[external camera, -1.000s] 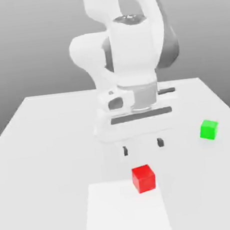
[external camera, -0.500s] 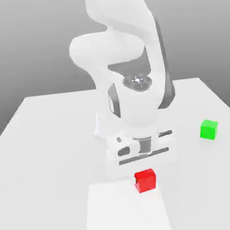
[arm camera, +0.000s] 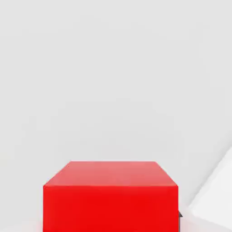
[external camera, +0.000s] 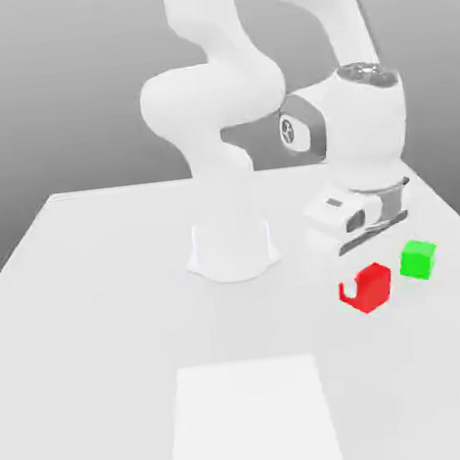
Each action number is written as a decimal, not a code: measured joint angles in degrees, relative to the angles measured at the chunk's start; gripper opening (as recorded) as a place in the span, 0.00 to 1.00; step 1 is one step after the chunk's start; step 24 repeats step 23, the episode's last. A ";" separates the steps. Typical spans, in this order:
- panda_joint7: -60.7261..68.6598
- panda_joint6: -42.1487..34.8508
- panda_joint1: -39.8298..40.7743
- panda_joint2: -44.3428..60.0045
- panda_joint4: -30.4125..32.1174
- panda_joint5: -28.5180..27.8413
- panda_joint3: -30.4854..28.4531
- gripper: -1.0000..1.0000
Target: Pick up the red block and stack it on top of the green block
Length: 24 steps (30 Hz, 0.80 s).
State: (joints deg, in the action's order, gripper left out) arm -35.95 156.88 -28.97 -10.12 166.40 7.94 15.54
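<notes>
Gripper (external camera: 365, 281): my fingers are clamped on the red block (external camera: 367, 287), lifted clear of the tabletop (external camera: 112, 308).
Green block (external camera: 418, 259): just beside my gripper, near the tabletop's edge.

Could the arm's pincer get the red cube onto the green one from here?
Probably yes. The pincer holds the red block lifted, just beside the green block, whose top is bare with nothing between them.

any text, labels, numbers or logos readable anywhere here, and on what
None: no words, numbers or signs can be read.
The red block and green block have plain faces.
The white arm and the table bear no legible marking.
</notes>
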 joint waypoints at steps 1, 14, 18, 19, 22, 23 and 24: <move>0.32 -0.56 -2.39 -0.46 -0.16 0.81 1.60 0.00; -8.01 0.33 -13.32 3.82 -1.78 -8.49 16.05 0.00; -13.92 3.85 -11.58 8.57 -2.10 -16.89 15.47 0.00; -14.96 4.79 -11.49 9.63 -2.14 -18.36 15.13 0.00; -16.40 7.92 -11.21 12.39 -2.10 -20.43 15.09 0.00; -16.20 9.06 -11.23 13.15 -2.02 -20.16 15.24 0.00; -16.20 9.06 -11.23 13.15 -2.02 -20.16 15.24 0.00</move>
